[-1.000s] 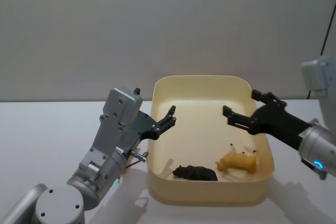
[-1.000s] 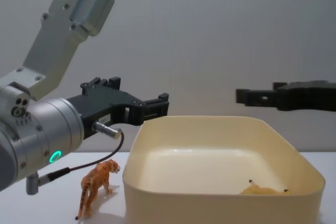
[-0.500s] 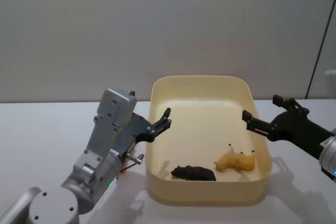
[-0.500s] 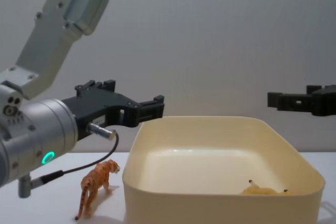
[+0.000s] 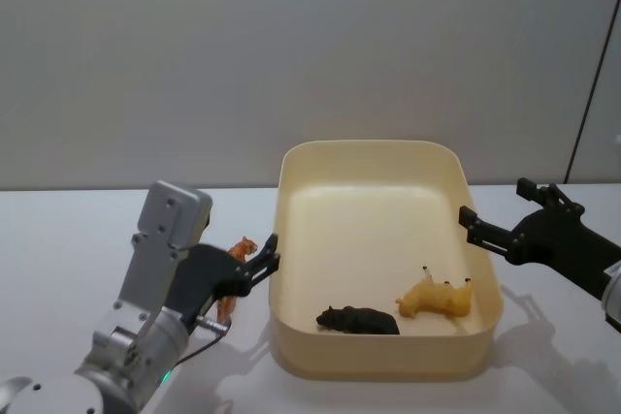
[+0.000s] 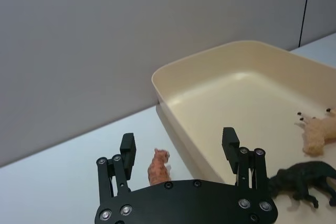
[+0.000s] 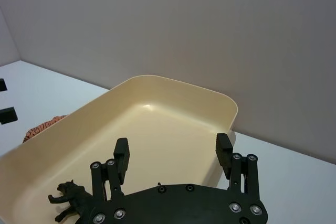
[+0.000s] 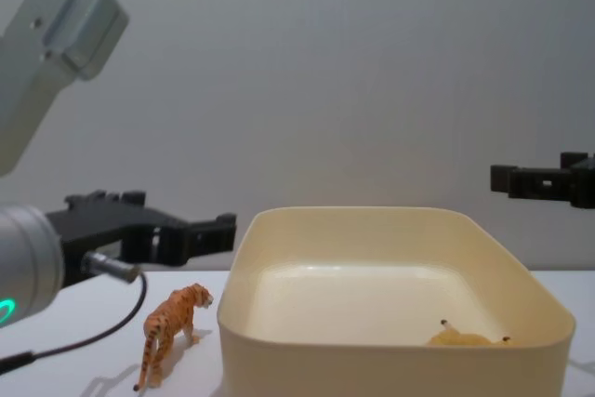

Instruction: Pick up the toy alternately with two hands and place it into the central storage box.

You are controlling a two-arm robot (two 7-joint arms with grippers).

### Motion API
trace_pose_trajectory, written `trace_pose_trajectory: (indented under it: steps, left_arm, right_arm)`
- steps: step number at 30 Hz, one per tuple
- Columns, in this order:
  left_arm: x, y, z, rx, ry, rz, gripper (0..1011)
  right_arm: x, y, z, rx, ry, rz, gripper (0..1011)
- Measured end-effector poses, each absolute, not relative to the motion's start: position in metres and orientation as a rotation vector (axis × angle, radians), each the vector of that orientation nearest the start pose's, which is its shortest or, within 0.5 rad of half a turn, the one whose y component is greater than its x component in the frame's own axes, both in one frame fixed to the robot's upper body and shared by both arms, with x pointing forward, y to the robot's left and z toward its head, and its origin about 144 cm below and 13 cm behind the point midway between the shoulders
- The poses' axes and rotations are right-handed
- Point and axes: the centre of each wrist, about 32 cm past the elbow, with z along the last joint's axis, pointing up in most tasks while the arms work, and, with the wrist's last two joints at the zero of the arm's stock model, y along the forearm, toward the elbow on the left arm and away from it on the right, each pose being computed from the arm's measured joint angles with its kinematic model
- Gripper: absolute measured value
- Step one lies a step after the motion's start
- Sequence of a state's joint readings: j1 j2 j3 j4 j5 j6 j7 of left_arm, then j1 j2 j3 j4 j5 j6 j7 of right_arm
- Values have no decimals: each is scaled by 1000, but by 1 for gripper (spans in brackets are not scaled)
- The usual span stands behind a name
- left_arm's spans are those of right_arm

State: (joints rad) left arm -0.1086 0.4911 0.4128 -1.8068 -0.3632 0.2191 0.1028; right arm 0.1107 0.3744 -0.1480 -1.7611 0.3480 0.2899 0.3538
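An orange tiger toy (image 8: 172,321) stands on the white table just left of the central storage box (image 8: 372,369), a cream-yellow tub (image 5: 369,146). My left gripper (image 5: 265,260) hangs open just above the tiger (image 5: 239,250), close to the box's left wall. In the left wrist view the tiger (image 6: 158,165) sits between the spread fingers of the left gripper (image 6: 178,141). My right gripper (image 5: 498,206) is open and empty, raised at the box's right rim. In the box lie a black animal (image 5: 361,319) and a yellow animal (image 5: 439,298).
A grey wall stands behind the table. White tabletop (image 5: 68,239) spreads left of the box and right of it (image 5: 563,356). A thin cable (image 8: 84,341) trails from my left wrist near the tiger.
My left gripper drew back from over the box's left rim and sank toward the tiger. My right gripper moved out of the box to its right side. Both stayed open.
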Motion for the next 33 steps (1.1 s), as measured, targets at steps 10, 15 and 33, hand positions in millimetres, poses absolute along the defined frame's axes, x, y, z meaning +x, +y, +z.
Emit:
trace_pose_trajectory:
  steps: [10,15,33]
  left_arm:
    - [440,231,1214,245,39,1222,1002]
    - [441,239,1213,288,80,1217,1002]
    - [468,260,1205,340,134,1167,1002]
  right_arm:
    - [475,-271,1236,-77,13,-1023,1001]
    - [474,-272,1236,-78,13,-1025,1001]
    - [474,-272,1236,-78,13,-1027,1001]
